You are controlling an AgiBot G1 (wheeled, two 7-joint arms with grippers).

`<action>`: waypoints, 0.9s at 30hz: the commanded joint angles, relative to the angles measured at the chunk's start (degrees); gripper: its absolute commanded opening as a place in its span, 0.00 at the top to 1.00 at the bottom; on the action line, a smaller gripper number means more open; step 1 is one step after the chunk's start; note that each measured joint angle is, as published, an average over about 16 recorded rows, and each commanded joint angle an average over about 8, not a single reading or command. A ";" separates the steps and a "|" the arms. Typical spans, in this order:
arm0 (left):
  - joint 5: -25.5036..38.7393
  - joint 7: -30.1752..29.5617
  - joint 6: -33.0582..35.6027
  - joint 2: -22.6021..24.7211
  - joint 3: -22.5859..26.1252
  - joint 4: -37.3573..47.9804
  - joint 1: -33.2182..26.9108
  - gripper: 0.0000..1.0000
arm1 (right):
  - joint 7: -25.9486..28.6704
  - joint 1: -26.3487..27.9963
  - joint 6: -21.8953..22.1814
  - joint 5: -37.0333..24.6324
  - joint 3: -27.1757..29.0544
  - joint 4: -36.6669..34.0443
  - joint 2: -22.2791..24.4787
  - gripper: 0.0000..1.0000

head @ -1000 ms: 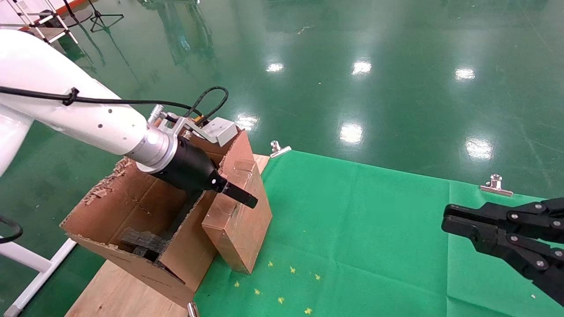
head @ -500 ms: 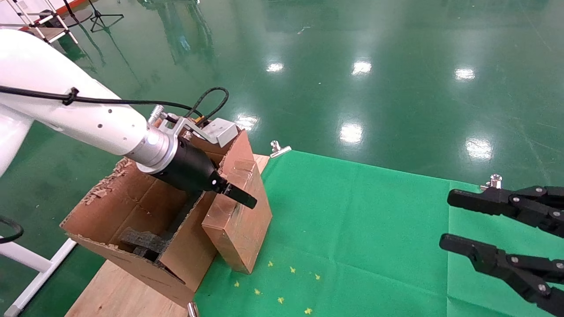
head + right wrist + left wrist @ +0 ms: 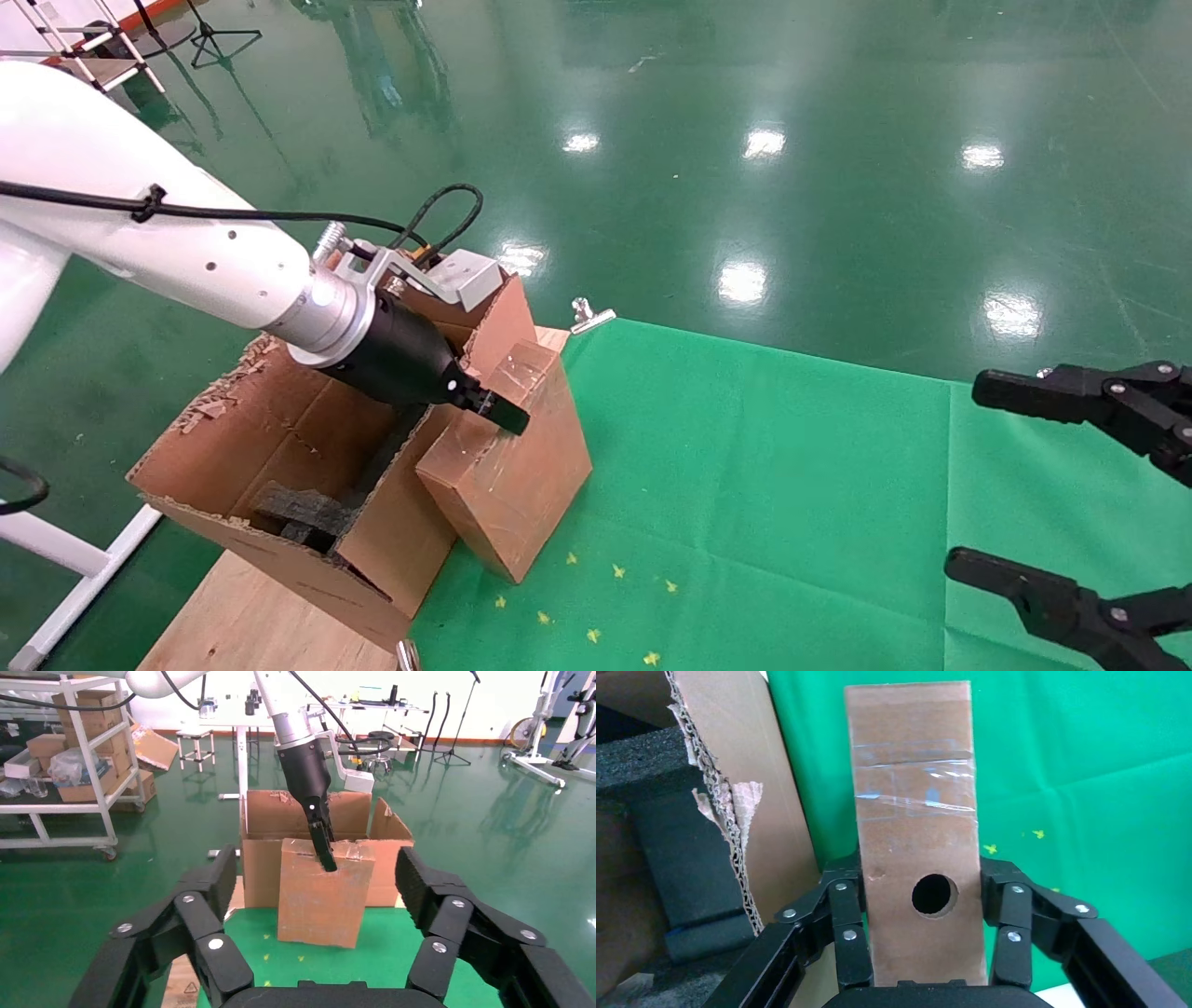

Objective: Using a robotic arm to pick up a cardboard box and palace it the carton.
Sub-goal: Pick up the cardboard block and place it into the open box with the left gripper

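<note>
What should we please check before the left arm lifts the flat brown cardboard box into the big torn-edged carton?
1. Grip: the left gripper has a finger on each broad face of the flat closed brown cardboard box, near its round hole: ok.
2. Box clear of the green cloth: cannot tell; its lower corner looks at cloth level.
3. Room in the large ragged-topped brown carton: black foam blocks lie inside: cannot tell.
4. Path: the carton's near wall stands between box and opening, so the box must go up first: not ok yet.
5. The right gripper is open and far from the box: ok.
</note>
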 commanded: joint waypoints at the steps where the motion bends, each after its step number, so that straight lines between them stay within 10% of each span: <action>1: 0.30 -0.06 -0.22 -0.07 0.04 -0.14 -0.01 1.00 | 0.00 0.00 0.00 0.00 0.00 0.00 0.00 0.00; 15: -9.74 22.36 -0.07 -5.87 -9.18 18.35 -14.92 1.00 | -0.01 0.00 0.00 0.00 -0.01 -0.01 0.00 0.00; 27: 0.05 50.75 -0.99 -8.84 -5.77 37.67 -26.27 1.00 | -0.01 0.01 0.00 0.01 -0.02 -0.01 0.00 0.00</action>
